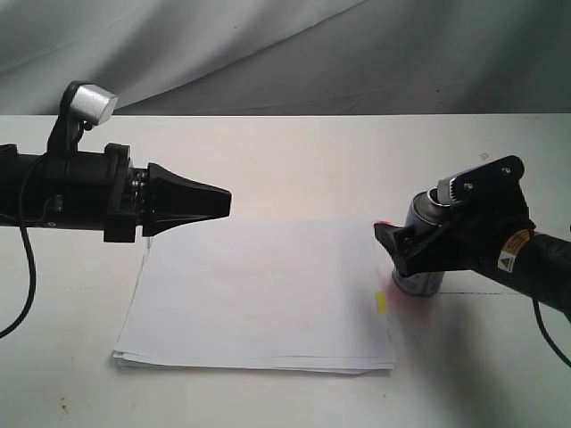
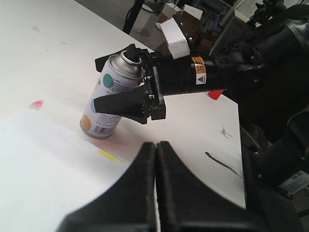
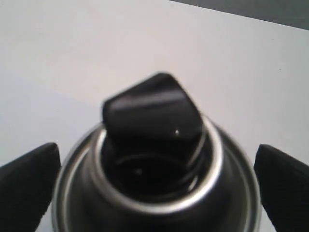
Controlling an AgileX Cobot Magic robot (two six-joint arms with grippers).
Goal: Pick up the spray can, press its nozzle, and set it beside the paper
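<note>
Left gripper [image 1: 225, 201]: mine, fingers pressed together, nothing held; above the paper's 10 o'clock corner.
Right gripper [image 2: 100, 82]: mine, jaws set wide on either side of the spray can; I cannot tell whether they press it.
Spray can [image 1: 419, 283]: upright on the table [image 1: 294, 147], at 3 o'clock of the paper, just beside its edge.
Nozzle [image 3: 152, 111]: black button, seated on the can's top.
Paper [image 1: 259, 294]: flat white stack; yellow tab [image 1: 381, 303] on its 3 o'clock edge.
</note>
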